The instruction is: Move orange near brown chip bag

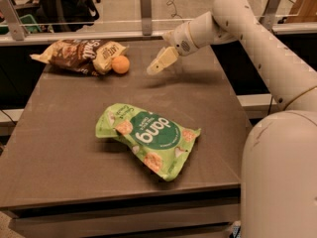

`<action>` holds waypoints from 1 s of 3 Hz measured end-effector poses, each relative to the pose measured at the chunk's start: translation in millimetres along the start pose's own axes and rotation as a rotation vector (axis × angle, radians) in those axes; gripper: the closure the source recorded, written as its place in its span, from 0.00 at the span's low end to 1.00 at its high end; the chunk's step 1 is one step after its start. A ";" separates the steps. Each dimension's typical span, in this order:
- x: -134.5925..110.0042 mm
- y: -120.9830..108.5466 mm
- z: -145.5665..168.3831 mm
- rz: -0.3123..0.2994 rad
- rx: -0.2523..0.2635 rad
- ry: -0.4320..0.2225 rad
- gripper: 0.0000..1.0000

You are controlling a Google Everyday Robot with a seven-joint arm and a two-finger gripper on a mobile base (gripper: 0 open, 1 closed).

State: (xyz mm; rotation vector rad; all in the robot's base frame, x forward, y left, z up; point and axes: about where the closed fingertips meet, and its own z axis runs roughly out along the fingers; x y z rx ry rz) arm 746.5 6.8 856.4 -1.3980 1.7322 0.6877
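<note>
The orange (120, 64) rests on the table, touching the cream-yellow right end of the brown chip bag (77, 55) at the far left. My gripper (157, 63) hovers a little above the table, a short way to the right of the orange. It is open and holds nothing.
A bright green "dang" bag (148, 139) lies in the middle of the dark table (59, 148). A rail with posts (145, 11) runs along the table's far edge. My arm (247, 29) reaches in from the right over the table's far right part.
</note>
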 end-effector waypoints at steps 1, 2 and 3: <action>25.6 -24.4 -71.0 -0.009 0.111 0.030 0.00; 49.6 -38.2 -138.4 -0.020 0.195 0.054 0.00; 51.1 -40.4 -147.9 -0.021 0.209 0.054 0.00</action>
